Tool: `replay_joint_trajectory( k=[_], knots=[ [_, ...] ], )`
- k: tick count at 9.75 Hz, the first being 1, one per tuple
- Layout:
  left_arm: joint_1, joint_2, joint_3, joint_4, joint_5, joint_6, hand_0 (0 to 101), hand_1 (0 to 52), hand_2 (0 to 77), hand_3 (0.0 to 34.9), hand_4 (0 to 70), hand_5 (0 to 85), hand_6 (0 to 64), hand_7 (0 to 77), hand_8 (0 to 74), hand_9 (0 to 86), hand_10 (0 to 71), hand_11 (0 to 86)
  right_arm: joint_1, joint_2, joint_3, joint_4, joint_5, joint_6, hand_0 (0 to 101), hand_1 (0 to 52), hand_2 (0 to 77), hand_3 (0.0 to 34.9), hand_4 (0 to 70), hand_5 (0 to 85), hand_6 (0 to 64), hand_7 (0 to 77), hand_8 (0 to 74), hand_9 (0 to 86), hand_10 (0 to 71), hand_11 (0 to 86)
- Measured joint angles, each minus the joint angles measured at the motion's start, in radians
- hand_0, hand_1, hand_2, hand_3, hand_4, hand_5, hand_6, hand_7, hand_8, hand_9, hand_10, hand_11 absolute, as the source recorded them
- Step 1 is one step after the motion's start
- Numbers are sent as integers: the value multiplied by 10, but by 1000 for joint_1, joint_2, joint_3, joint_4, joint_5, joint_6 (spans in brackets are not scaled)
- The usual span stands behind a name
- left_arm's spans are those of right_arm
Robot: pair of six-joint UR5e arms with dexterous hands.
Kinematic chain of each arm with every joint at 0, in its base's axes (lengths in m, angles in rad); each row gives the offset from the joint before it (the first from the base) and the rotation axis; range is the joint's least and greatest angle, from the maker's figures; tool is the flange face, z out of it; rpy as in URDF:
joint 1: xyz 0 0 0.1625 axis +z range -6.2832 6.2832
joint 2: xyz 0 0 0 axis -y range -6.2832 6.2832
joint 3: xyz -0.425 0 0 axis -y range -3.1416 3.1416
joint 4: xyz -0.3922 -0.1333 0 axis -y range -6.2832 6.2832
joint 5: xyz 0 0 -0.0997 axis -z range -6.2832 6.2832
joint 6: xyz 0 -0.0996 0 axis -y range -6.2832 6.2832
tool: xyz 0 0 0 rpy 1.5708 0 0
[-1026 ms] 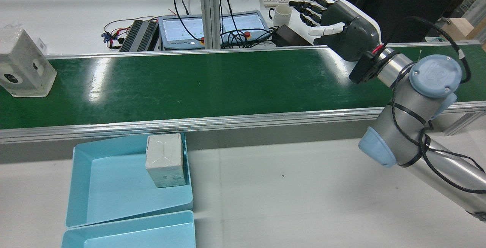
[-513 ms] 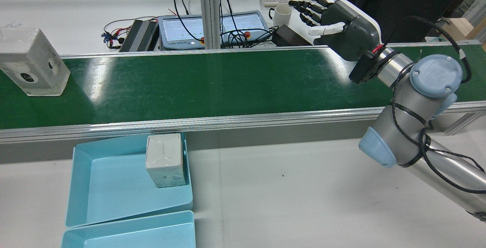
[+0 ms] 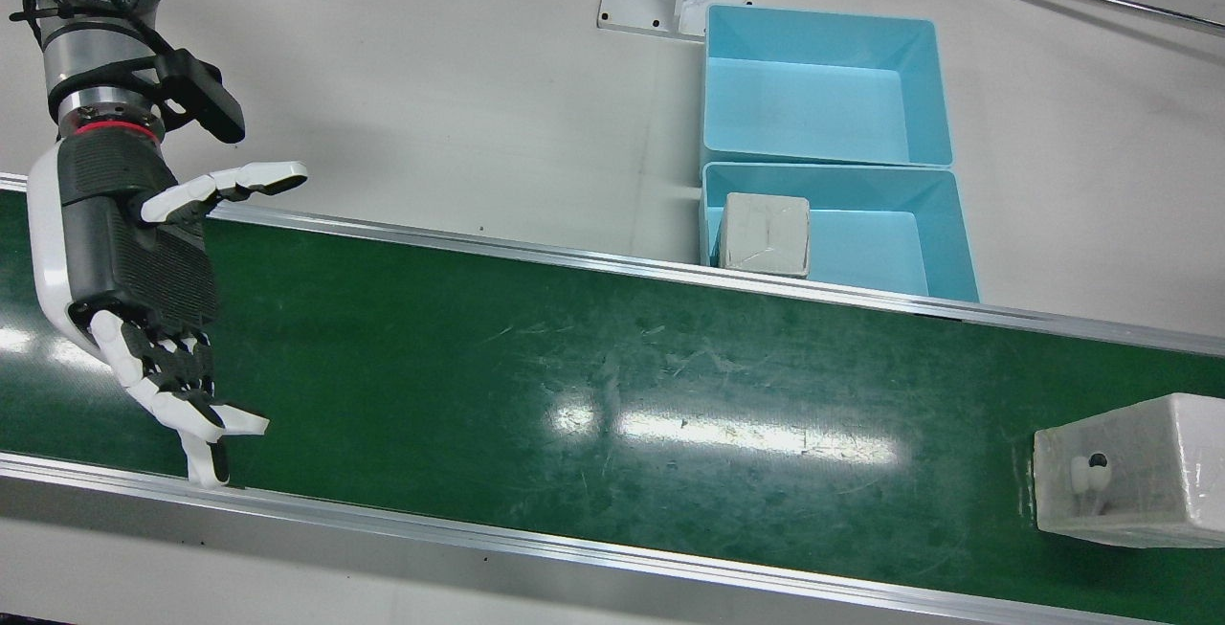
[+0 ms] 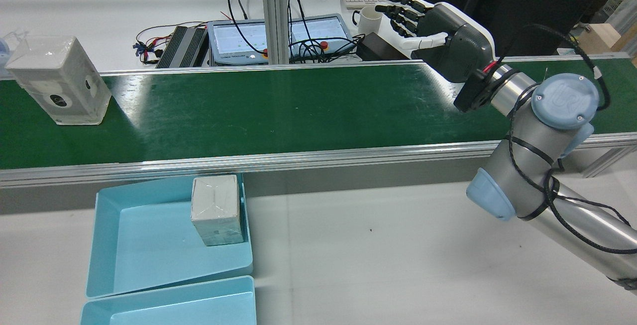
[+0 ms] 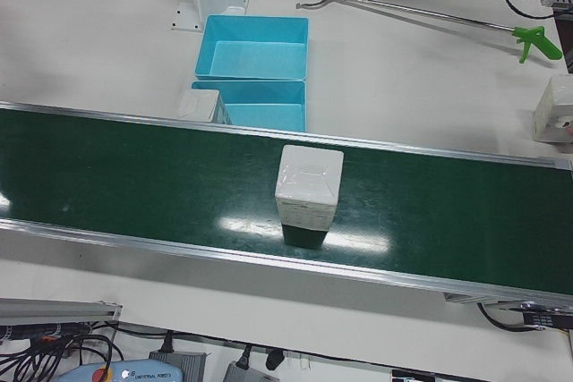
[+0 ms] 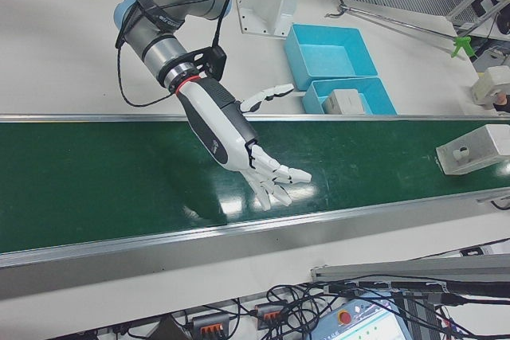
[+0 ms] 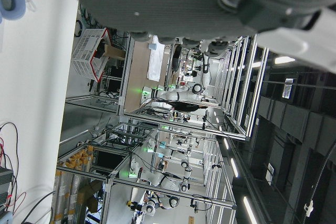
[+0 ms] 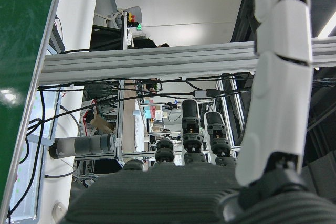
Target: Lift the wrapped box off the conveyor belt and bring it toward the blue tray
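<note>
Your right robot hand (image 4: 438, 26) hovers spread and empty over one end of the belt (image 4: 278, 111); the wrapped box (image 4: 59, 81) stands at the far end, well apart from the blue tray (image 4: 139, 245).

Right arm (image 4: 522, 165): silver metal tubes with pale blue round joint caps, one embossed with a logo and fastened by small screws. Black cable (image 4: 552, 185) runs along the tubes. A red ring marks the wrist. Right hand (image 3: 134, 252): dark grey ribbed palm, white shell edge, fingers (image 6: 275, 181) in white and black segments.
</note>
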Motion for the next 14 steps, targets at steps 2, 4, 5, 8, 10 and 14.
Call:
replay_joint_trajectory(
  k=[2,4,5,8,10,14],
  knots=[
    [0,0,0,0,0,0,0,0,5,0,5,11,5,5,5,5,5,5,-8,5,22,-81,0,3,463,136,104,60,104,164,71,229,38,65,0,11],
    [0,0,0,0,0,0,0,0,5,0,5,11,5,5,5,5,5,5,-9,7,49,-157,1,3,466,136,109,52,76,164,65,207,22,44,0,11],
    [0,0,0,0,0,0,0,0,5,0,5,11,5,5,5,5,5,0,-9,7,54,-171,2,3,467,136,114,41,76,153,60,202,22,44,0,11],
    [0,0,0,0,0,0,0,0,5,0,5,11,5,5,5,5,5,0,-11,7,52,-181,3,2,466,136,114,33,76,153,60,196,22,44,0,11],
    [0,0,0,0,0,0,0,0,5,0,5,11,0,5,5,0,5,0,-15,7,41,-177,4,1,467,109,125,33,76,153,60,191,33,38,0,11],
    [0,0,0,0,0,0,0,0,5,0,5,11,5,5,5,5,0,5,-33,6,9,-120,5,-6,449,109,120,14,82,136,65,202,49,65,0,11]
  ],
)
